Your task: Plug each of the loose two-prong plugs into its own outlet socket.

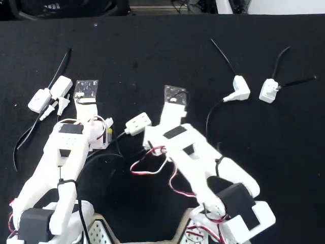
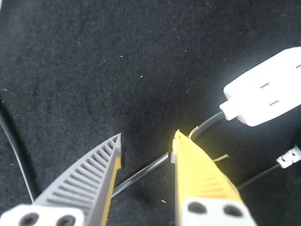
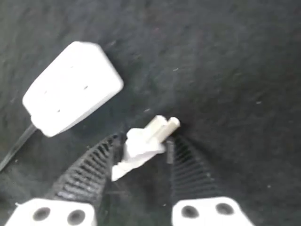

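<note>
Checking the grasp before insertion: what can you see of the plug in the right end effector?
The plug is small, white and plastic-looking, with two pale prongs side by side. It sits between the right end effector's dark ribbed fingers, which press its body from both sides, prongs pointing away from the wrist. It still rests on the black table, apart from the white socket block nearby.

A black cloth (image 1: pixel 152 51) covers the whole table. Little white specks (image 2: pixel 121 56) lie on it here and there. Past the far edge is a pale strip of floor (image 1: pixel 152 9) with some dark cords (image 1: pixel 189 6) on it. A white patch (image 1: pixel 284 6) sits in the far right corner.
</note>
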`<state>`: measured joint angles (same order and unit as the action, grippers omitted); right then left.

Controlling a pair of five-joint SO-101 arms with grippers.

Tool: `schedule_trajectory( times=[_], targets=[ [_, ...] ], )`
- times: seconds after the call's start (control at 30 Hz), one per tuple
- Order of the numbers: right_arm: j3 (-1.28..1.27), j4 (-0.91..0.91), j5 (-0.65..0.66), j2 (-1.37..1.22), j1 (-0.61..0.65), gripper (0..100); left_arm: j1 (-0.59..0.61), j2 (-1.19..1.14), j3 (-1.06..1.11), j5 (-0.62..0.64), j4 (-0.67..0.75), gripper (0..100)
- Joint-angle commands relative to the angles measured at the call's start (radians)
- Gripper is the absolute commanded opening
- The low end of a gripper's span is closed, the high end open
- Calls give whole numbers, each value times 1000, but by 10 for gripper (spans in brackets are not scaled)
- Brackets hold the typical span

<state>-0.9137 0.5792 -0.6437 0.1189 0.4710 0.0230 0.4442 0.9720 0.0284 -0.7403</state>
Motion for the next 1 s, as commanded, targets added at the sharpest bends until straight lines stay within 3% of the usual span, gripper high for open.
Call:
schedule_trajectory(
  times=[0.0, 0.13, 0.33, 0.43, 0.67, 0.77, 0.97],
  targets=[
    [39, 17, -6, 93, -55, 10, 5, 25, -24, 9, 12, 173],
    [47, 101, 106, 226, -141, 11, 4, 25, -24, 8, 12, 173],
    [93, 176, 474, 501, -370, 11, 12, 25, -21, 9, 12, 173],
    [137, 215, 652, 564, -396, 11, 12, 25, -19, 9, 12, 173],
    [232, 339, 1557, 484, -290, 11, 12, 25, -21, 8, 14, 173],
    [186, 338, 1834, 447, -259, 11, 12, 25, -19, 8, 14, 173],
    [-27, 336, 1870, 432, -155, 15, 13, 25, -19, 6, 14, 173]
  ],
)
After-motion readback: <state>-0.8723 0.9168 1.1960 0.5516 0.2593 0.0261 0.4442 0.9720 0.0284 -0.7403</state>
